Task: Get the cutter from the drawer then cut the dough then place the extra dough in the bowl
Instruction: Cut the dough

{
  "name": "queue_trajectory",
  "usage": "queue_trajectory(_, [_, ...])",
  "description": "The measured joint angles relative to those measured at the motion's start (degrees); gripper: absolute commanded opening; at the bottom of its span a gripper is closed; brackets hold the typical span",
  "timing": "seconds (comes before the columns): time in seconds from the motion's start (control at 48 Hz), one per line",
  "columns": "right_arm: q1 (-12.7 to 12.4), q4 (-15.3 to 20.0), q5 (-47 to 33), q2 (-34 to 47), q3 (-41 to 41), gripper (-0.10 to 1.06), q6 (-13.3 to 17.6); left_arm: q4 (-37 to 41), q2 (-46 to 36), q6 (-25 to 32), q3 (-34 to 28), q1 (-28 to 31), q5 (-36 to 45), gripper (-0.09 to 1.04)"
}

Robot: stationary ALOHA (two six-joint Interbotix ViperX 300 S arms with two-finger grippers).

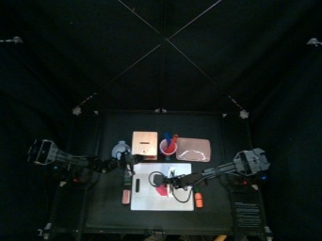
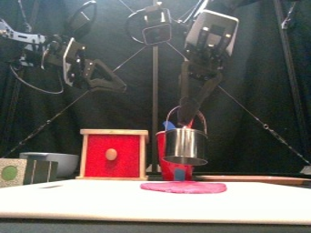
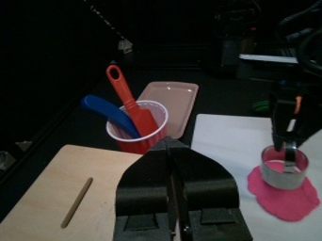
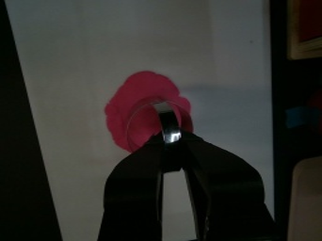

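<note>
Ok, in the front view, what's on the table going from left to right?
Green-and-white toy → blue-grey bowl → wooden box with its red drawer front → metal cutter, with the pink dough below it.

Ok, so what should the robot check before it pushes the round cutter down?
1. Right tool shut on the wire handle of the round metal cutter: ok.
2. Cutter over the flat pink dough: ok.
3. Dough lying flat on the white cutting board: ok.
4. Cutter's rim touching the dough: not yet.
5. Left tool shut, empty and clear of the dough: ok.
6. Blue-grey bowl standing ready beside the pale wooden box: ok.
</note>
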Motion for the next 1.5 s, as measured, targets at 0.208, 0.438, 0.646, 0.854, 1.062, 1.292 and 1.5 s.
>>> queue_trajectory(0.208, [1.3, 0.4, 5.8, 5.6, -5.4, 0.52, -0.4, -0.2, 0.1, 0.1, 1.0, -0.1, -0.1, 0.30])
queue_trajectory(0.438, [1.7, 0.4, 6.3, 7.4, -7.1, 0.52, -0.4, -0.3, 0.1, 0.1, 1.5, -0.2, 0.0, 0.30])
queue_trajectory(0.646, [1.5, -0.2, 6.4, 7.8, -7.2, 0.52, -0.1, -0.4, 0.1, 0.1, 1.8, -0.2, -0.1, 0.30])
queue_trajectory(0.854, [1.6, -1.1, 6.5, 7.8, -7.2, 0.55, 0.4, -0.7, 0.1, 0.0, 1.8, -0.4, -0.1, 0.30])
queue_trajectory(1.062, [1.6, -1.9, 6.4, 7.9, -7.2, 0.76, 0.4, 0.0, 0.1, 0.1, 1.8, -1.7, 0.3, 0.32])
queue_trajectory(1.292, [1.8, -2.0, 4.4, 7.5, -7.2, 0.87, 0.4, 1.1, 1.1, -0.4, 1.7, -6.8, 1.3, 0.47])
queue_trajectory(1.5, [2.2, -2.2, 0.0, 2.5, -4.7, 0.87, 1.1, -0.4, 2.9, -4.0, 0.4, -11.1, 1.3, 0.58])
